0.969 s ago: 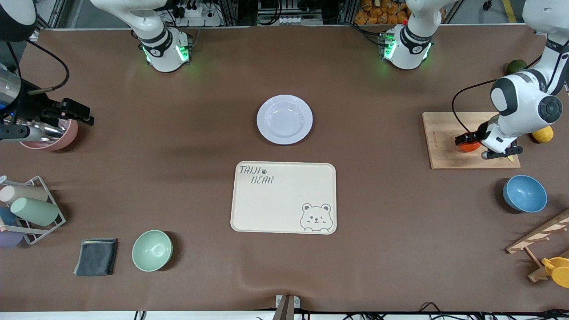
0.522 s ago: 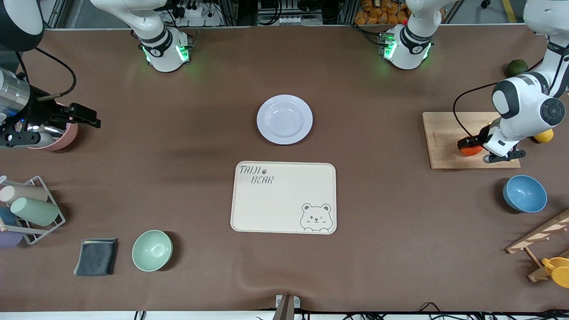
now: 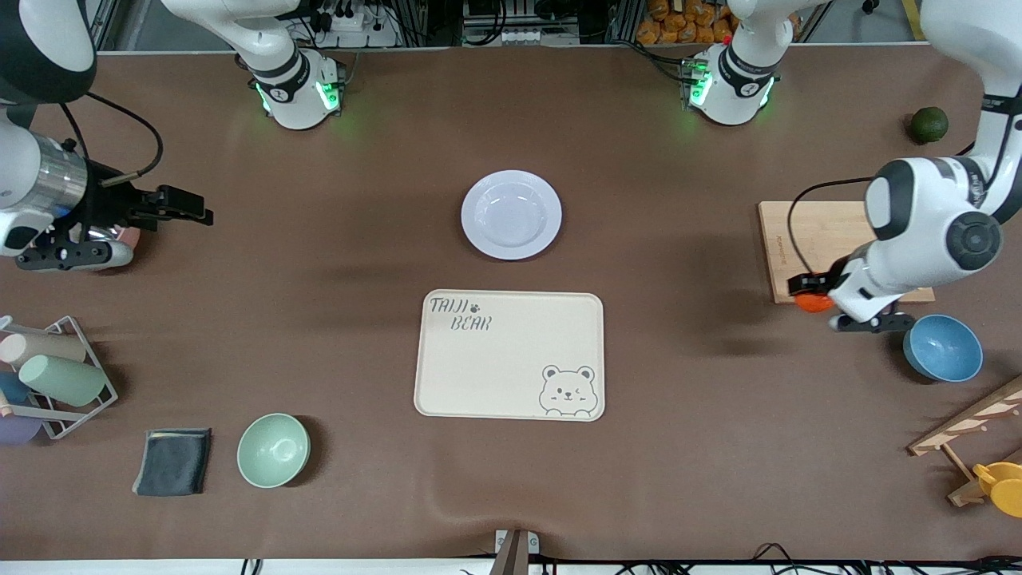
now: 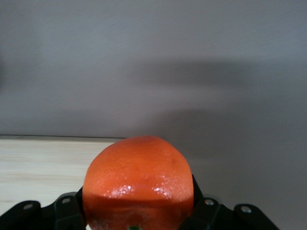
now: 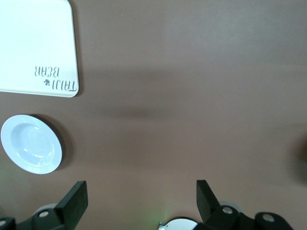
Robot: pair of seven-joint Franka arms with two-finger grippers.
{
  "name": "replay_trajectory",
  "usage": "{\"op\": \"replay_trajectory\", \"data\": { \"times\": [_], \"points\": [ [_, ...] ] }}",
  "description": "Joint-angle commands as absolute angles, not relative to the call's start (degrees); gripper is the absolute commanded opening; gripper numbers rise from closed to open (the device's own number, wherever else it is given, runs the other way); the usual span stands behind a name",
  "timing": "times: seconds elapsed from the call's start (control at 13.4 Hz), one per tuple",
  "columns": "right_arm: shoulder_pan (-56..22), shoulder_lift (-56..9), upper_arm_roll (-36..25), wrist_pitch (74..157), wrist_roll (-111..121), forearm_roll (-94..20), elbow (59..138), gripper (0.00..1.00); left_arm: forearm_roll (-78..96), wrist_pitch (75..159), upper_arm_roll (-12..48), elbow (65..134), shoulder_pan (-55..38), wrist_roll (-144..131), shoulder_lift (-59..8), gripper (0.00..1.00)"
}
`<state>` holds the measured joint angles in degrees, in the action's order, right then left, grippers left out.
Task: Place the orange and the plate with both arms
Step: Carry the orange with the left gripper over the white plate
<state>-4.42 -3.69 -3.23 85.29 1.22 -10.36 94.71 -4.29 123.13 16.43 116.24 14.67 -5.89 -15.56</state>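
The orange [image 3: 813, 303] is red-orange and round. My left gripper [image 3: 808, 292] is shut on it and holds it in the air over the corner of the wooden board [image 3: 806, 231]. In the left wrist view the orange [image 4: 139, 182] sits between the black fingers [image 4: 206, 211], over the board's edge [image 4: 43, 167]. The plate [image 3: 511, 214] is pale lavender-white and lies on the table mid-way along, just farther from the front camera than the cream bear tray [image 3: 509, 354]. My right gripper [image 3: 188, 208] is open and empty over the table at the right arm's end. The right wrist view shows the plate [image 5: 31, 143] and the tray [image 5: 36, 45].
A blue bowl [image 3: 942, 347] stands by the left gripper, nearer the camera. A dark green fruit [image 3: 928, 124] lies at the left arm's end. A pink bowl [image 3: 124, 237], cup rack [image 3: 48, 375], dark cloth [image 3: 172, 461] and mint bowl [image 3: 273, 450] are at the right arm's end.
My left gripper has lifted the orange off the board and carried it toward the front camera and the table's middle. My right gripper has moved from the pink bowl toward the middle.
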Motion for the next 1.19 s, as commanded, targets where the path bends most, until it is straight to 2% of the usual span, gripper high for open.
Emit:
{"op": "replay_trajectory", "data": {
  "times": [0.0, 0.22, 0.37, 0.52, 0.6, 1.12],
  "points": [
    [-4.75, -3.86, -3.69, 85.60, 1.67, -16.14, 97.90, 1.00, -4.93, 120.33, 18.88, 113.47, 8.99, -17.79, -15.82, 0.00],
    [-6.23, -7.28, -3.69, 86.91, 1.67, -21.87, 97.91, 1.00, -4.92, 118.65, 22.14, 111.27, 0.64, -37.91, -15.91, 0.00],
    [-8.78, -10.44, -3.69, 91.91, 1.67, -23.38, 97.91, 1.00, -3.01, 118.65, 22.67, 108.74, -6.03, -50.30, -17.30, 0.00],
    [-11.24, -14.40, -3.69, 100.24, 4.81, -23.38, 97.73, 1.00, 0.86, 118.65, 22.68, 105.66, -12.36, -60.59, -20.20, 0.00],
    [-10.81, -15.11, -3.60, 101.07, 6.75, -24.25, 97.30, 1.00, 1.23, 118.65, 22.68, 103.56, -15.52, -65.17, -21.95, 0.00],
    [-8.35, -16.78, -3.78, 96.42, 7.47, -26.36, 97.21, 1.00, 2.29, 119.97, 22.67, 104.32, -26.71, -81.46, -24.43, 0.01]
  ]
}}
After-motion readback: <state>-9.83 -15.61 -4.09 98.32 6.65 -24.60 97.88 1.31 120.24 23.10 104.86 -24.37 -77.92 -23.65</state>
